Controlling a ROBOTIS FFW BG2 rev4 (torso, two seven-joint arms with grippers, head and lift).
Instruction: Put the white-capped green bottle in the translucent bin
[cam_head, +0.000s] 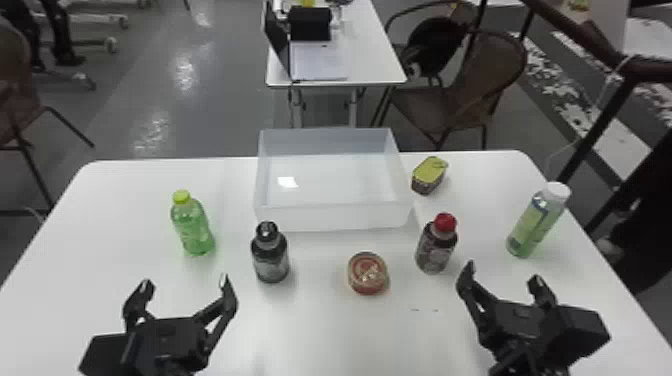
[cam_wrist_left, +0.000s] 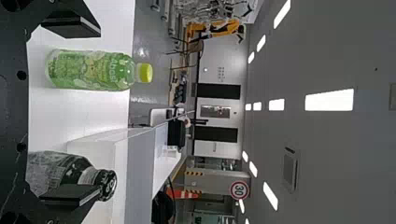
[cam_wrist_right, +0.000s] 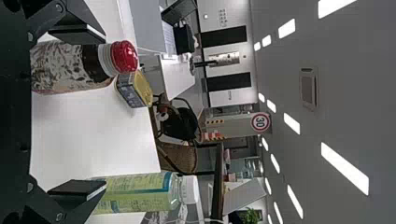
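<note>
Plainly, the head view has the translucent bin (cam_head: 332, 217) at the far edge of the table (cam_head: 125, 210), its top open, while the white-capped green bottle (cam_head: 534, 222) stands outside it, beyond the right gripper (cam_head: 502, 274) and well apart from the left gripper (cam_head: 184, 283). In the left wrist view, the fingers are spread wide, facing the yellow-capped bottle (cam_wrist_left: 91, 70). Over in the right wrist view, the fingers are also spread, pinching nothing.

The left hand (cam_head: 185, 279) and right hand (cam_head: 501, 272) are matte black, each with two slender, jointed fingers (cam_head: 228, 300) of angular links, black to the tips. A block-shaped housing (cam_head: 582, 327) adjoins each. The finger pads (cam_wrist_left: 79, 27) are flat and rectangular. Round grey screw heads (cam_wrist_right: 59, 8) mark the right finger joints; dark circular holes (cam_wrist_left: 21, 74) dot the left palm plate (cam_wrist_left: 11, 109).
</note>
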